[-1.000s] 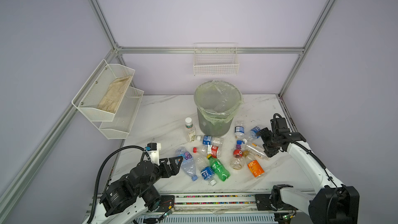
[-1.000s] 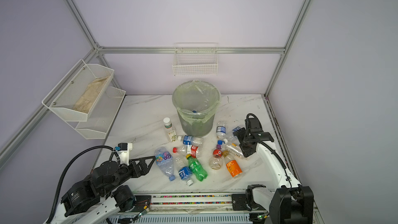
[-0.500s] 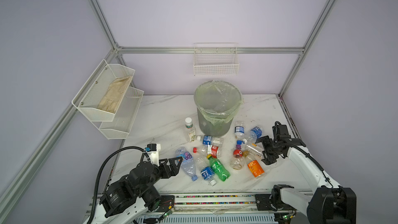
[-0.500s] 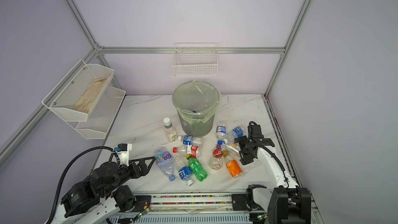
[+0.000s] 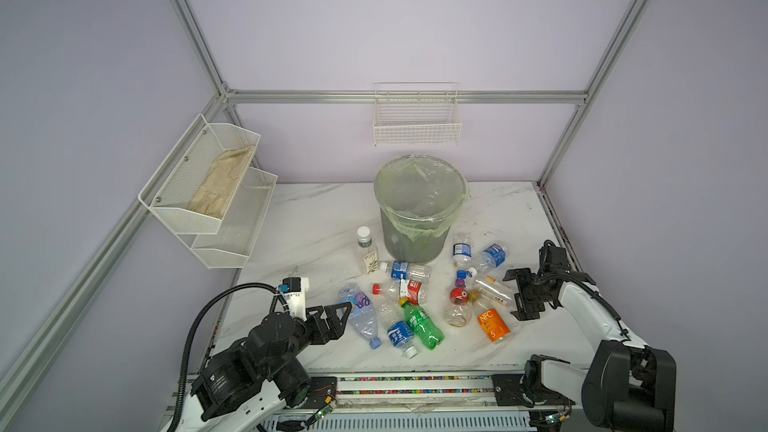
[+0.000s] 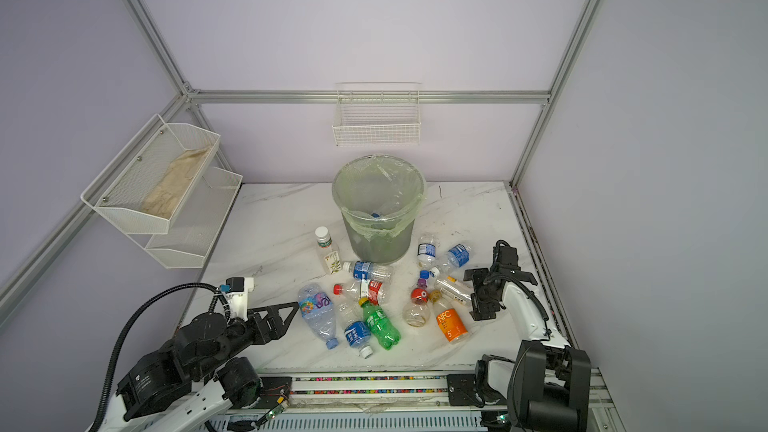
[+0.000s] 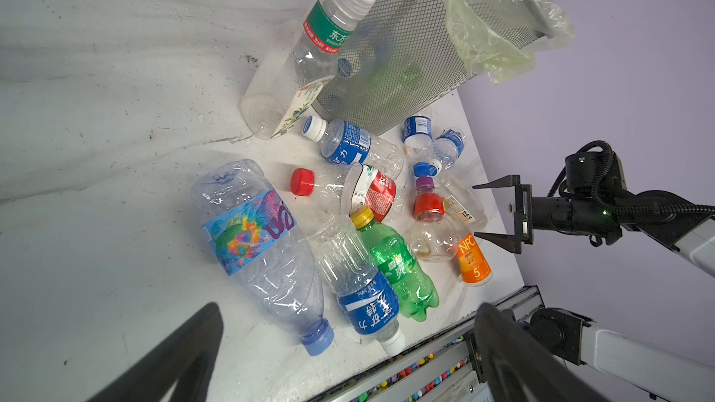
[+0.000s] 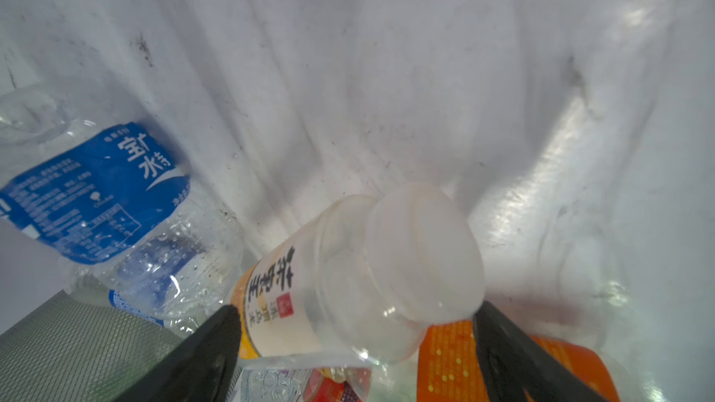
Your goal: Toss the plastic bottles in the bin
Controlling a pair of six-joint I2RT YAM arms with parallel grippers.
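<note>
Right claw (image 5: pixel 511 295) has dropped to the pale bottle (image 5: pixel 492 289), jaws wide apart.
It needs to slide further over the body before closing; left claw (image 5: pixel 341 320) sits open.

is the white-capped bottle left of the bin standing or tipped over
Upright: the clear white-capped plastic bottle stands on its base, cap on top, parallel to the grey mesh bin beside it.

Bottles (image 7: pixel 255 241) clear glossy plastic (some crumpled); bin (image 7: pixel 406 52) fine mesh, probably metal; liner (image 7: pixel 483 32) thin plastic; tabletop (image 7: pixel 96 110) marble-look, scuffed.
</note>
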